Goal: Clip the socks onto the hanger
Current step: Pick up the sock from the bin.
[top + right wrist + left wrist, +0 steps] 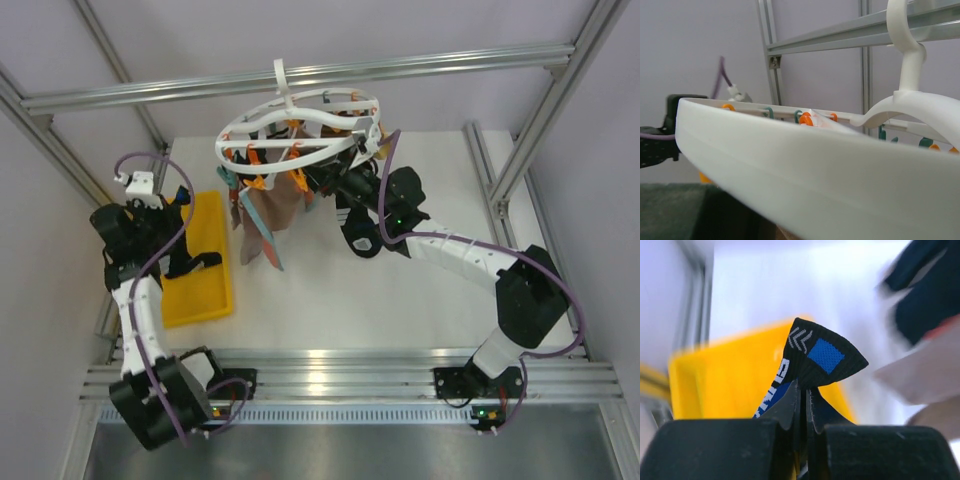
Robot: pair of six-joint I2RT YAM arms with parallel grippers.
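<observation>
While the left end effector (802, 400) is clamped tight on a fold of a navy sock (822, 357), well left of the hanger (790, 175), the right end effector (352, 185) sits at the hanger's right rim, presumably steadying it. Whether it grips, I cannot tell. A brown sock (275, 205) hangs clipped beneath the hanger, so the navy one looks next.

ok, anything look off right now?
The hanger looks askew: its rings appear tilted, not level, with the right tool at its rim. Otherwise nothing odd; the left tool is shut on a dark sock above the yellow tray.
</observation>
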